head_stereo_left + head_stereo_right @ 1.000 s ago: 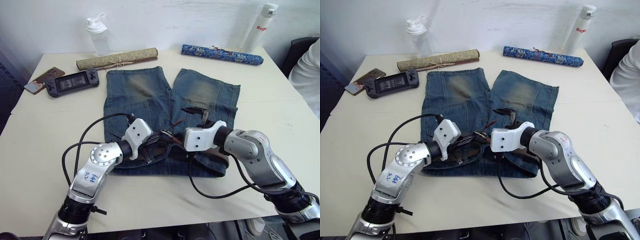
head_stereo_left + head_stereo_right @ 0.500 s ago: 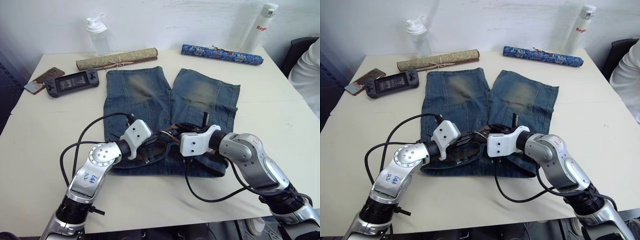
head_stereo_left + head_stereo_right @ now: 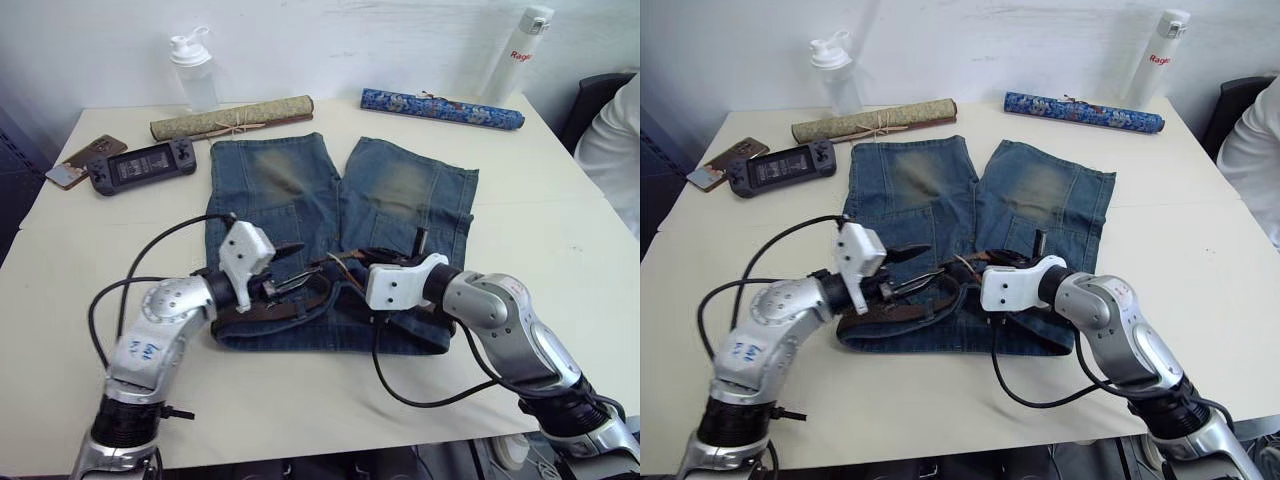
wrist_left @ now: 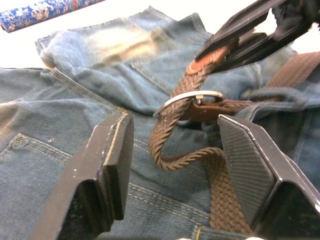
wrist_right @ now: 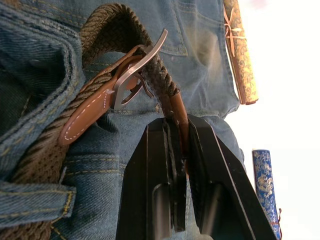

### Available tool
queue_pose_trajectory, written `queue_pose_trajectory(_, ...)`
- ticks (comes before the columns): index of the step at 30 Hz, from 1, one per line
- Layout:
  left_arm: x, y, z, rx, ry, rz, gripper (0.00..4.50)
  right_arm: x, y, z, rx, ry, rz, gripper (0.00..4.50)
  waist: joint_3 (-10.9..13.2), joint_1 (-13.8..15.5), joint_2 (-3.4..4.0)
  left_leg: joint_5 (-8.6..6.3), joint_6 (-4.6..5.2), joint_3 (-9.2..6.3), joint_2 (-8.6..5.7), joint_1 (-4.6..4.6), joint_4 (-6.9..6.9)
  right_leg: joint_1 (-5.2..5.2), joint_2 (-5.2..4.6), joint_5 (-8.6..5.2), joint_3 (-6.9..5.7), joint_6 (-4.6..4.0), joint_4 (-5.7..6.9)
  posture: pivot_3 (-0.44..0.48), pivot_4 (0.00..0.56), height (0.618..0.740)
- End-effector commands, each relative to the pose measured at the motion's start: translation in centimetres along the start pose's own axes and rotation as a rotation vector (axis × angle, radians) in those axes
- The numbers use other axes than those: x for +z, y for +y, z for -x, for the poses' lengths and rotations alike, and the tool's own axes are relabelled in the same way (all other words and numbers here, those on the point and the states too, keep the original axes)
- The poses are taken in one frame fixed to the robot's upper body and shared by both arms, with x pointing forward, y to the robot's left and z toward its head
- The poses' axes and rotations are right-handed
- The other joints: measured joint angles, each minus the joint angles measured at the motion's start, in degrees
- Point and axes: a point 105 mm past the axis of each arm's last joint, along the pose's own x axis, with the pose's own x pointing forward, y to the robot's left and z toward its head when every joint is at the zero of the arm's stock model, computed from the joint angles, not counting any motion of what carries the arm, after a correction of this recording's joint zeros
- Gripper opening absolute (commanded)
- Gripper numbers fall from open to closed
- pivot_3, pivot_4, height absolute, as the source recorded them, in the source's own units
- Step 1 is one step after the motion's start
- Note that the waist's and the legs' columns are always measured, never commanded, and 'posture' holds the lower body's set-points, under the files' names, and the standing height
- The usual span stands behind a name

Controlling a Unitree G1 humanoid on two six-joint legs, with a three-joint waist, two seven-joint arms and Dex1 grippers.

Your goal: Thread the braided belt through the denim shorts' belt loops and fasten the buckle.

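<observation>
Belt (image 4: 172,145) tip, fed through buckle (image 4: 192,97), is now pinched in our right claw (image 5: 177,145) for tightening; left claw (image 4: 172,165) gapes, released.

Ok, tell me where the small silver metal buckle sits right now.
The small silver metal buckle lies on the faded blue denim shorts near the waistband's middle, between the open left end effector and the right end effector, which pinches the dark-brown braided belt beside it.

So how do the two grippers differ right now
The left gripper is open, its fingers spread either side of the buckle and touching nothing. The right gripper is shut on the belt near its tan tip. The left comes in from the robot's left over the shorts, the right from the robot's right. Both sit at the waistband, close to the buckle.
</observation>
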Motion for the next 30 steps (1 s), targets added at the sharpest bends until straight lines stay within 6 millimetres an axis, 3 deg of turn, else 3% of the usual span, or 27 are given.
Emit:
queue_pose_trajectory(1,0.0,1.0,2.7,-0.049,0.011,0.1,2.74,0.5,-1.3,0.6,-0.063,-0.008,0.02,0.0,0.01,-0.02,0.01,0.0,-0.01,0.0,0.01,0.0,0.0,0.0,0.02,0.0,0.0,0.0,0.0,0.0,0.15,0.717)
queue_pose_trajectory(3,-0.5,3.1,3.4,0.008,0.013,0.133,2.74,0.6,-1.2,0.5,-0.063,-0.008,0.019,0.0,0.01,0.03,0.02,0.01,-0.02,0.0,0.01,0.02,0.01,0.0,0.03,-0.01,0.0,-0.01,-0.03,0.0,0.15,0.717)
queue_pose_trajectory(5,-0.8,5.4,3.3,0.102,-0.003,0.136,2.22,0.8,-1.2,0.5,-0.066,-0.014,0.017,0.0,0.01,0.5,0.01,0.02,-0.04,-0.02,-0.02,0.03,0.02,0.0,0.02,-0.01,-0.02,-0.01,-0.03,0.0,0.15,0.717)
queue_pose_trajectory(10,-2.7,6.4,2.1,0.094,0.067,0.04,0.03,1.4,-1.3,0.6,-0.075,-0.036,0.014,0.0,0.01,0.16,0.01,0.0,0.0,-0.01,-0.08,0.0,0.01,0.05,0.01,0.01,-0.02,0.03,0.05,0.0,0.15,0.717)
queue_pose_trajectory(14,-6.3,5.6,1.4,0.029,0.215,-0.044,0.03,1.4,-1.5,0.9,-0.09,-0.036,0.014,0.0,0.01,0.1,0.01,0.0,-0.01,0.02,-0.06,0.0,-0.02,0.02,0.07,0.01,-0.02,0.03,0.06,0.0,0.15,0.717)
queue_pose_trajectory(19,-10.6,4.6,2.6,-0.042,0.381,-0.093,0.03,1.6,-2.8,2.0,-0.146,-0.043,0.025,0.0,0.0,-0.03,0.01,-0.01,-0.02,0.06,0.01,0.0,-0.02,-0.03,0.09,0.0,0.0,0.02,0.1,0.0,0.15,0.717)
queue_pose_trajectory(24,-12.1,4.6,3.6,-0.07,0.447,-0.155,0.03,1.6,-5.2,4.1,-0.213,-0.071,0.065,0.0,-0.01,-0.13,0.03,-0.02,-0.03,0.08,0.01,0.05,-0.02,-0.02,0.08,0.0,0.02,0.01,0.1,0.0,0.15,0.717)
queue_pose_trajectory(30,-12.7,4.2,3.6,-0.082,0.448,-0.176,0.03,0.6,-8.1,6.6,-0.28,-0.064,0.127,0.0,-0.05,-0.11,0.1,-0.02,-0.02,0.1,0.01,0.12,-0.03,0.0,0.07,0.0,0.04,0.01,0.09,0.0,0.15,0.717)
